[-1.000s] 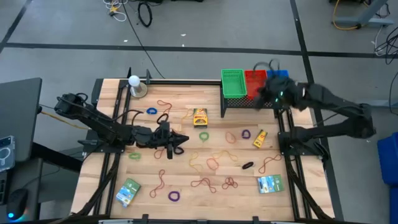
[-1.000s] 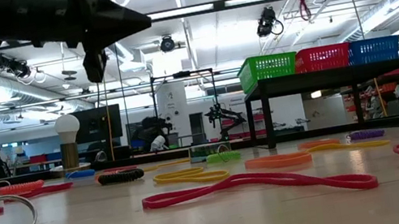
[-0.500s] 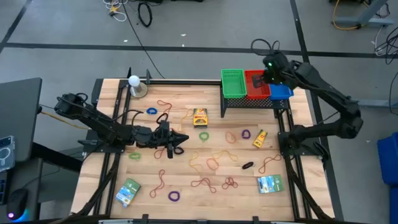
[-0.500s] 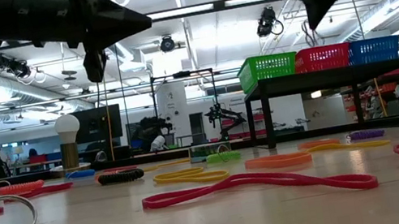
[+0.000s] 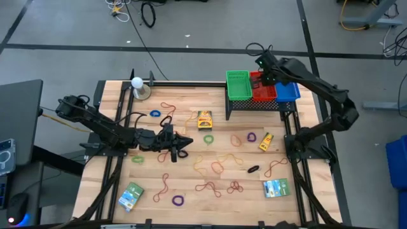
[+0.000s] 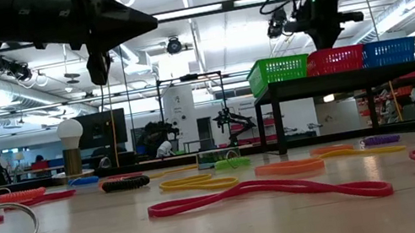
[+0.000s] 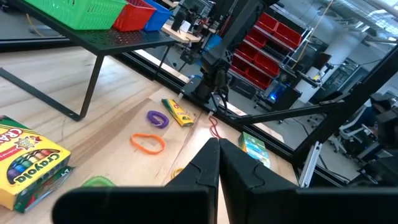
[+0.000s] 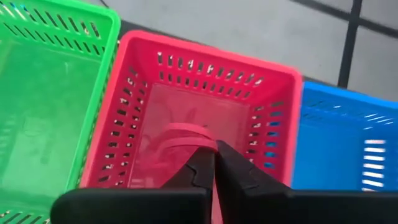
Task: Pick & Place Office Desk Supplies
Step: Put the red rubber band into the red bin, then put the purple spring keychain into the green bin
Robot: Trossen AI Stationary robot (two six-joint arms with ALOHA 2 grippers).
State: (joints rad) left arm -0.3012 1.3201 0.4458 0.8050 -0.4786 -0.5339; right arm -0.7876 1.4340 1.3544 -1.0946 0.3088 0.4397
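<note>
1. A red rubber band [image 8: 186, 138] is pinched between the closed fingers of the right gripper [image 8: 214, 163], hanging into the red basket [image 8: 273, 93].
2. The red basket sits between the green basket [image 8: 37, 74] and the blue basket [image 8: 348, 143].
3. The yellow crayon box [image 5: 204, 119] lies on the table [image 5: 114, 95] beside the green basket's stand.
4. The left gripper [image 5: 188, 141], fingers closed and empty, hovers farther from the baskets than the crayon box.

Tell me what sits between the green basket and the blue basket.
The red basket sits between the green basket and blue basket, seen in the right wrist view.
</note>
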